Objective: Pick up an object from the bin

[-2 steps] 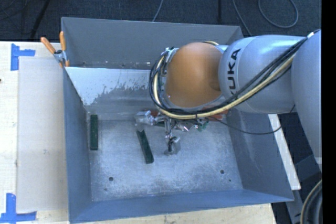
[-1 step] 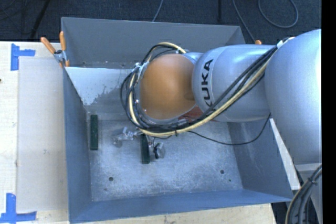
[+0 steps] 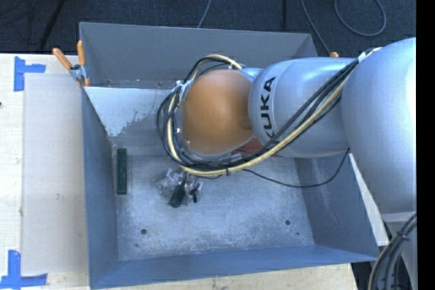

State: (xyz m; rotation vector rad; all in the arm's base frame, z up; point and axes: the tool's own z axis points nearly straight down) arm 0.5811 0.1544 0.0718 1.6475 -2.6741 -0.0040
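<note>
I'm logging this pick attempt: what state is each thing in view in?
Dark green bar: lying flat on the bin floor by the left wall, apart from the gripper.
Gripper: down near the floor at the bin's middle, beneath the orange wrist cover.
Small dark piece under the gripper: on the floor; held or not, cannot tell.

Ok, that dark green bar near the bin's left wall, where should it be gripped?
Probably across its narrow width at mid-length, coming from straight above: the dark green bar lies flat, long and thin, apart from other things.
</note>
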